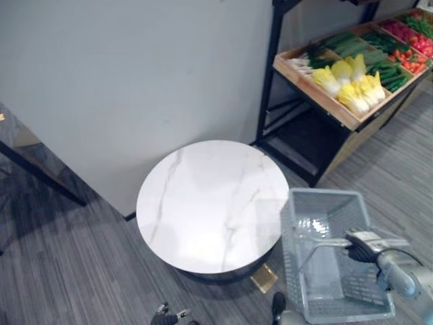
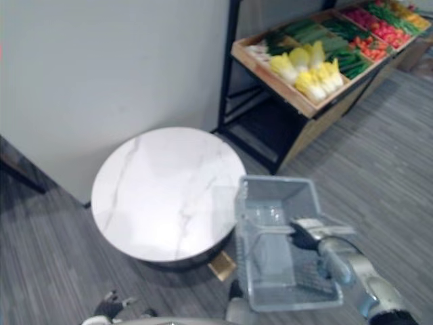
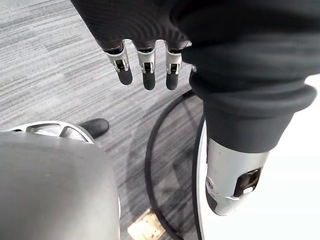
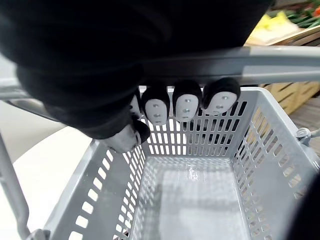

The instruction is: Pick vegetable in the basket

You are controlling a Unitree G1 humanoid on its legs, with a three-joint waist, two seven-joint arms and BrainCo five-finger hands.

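Observation:
A grey plastic basket [image 1: 293,233] with nothing in it hangs over the floor, right of the round table. My right hand [image 1: 361,249] is shut on its metal handle [image 4: 280,59], with the fingers [image 4: 186,106] curled over the bar above the bare basket floor [image 4: 195,205]. The vegetables lie on a sloping wooden shelf [image 1: 318,95] at the back right. There are yellow-white cabbages [image 1: 353,82], green cucumbers [image 1: 389,71] and red vegetables [image 1: 414,55]. My left hand [image 3: 146,70] hangs low beside me, its fingers straight and holding nothing.
A round white marble table [image 1: 213,203] stands between me and a grey wall panel [image 1: 135,74]. The shelf's black frame [image 1: 270,81] rises right of the table. A dark bar [image 1: 24,152] juts in at the far left. Grey striped floor [image 1: 399,156] lies before the shelf.

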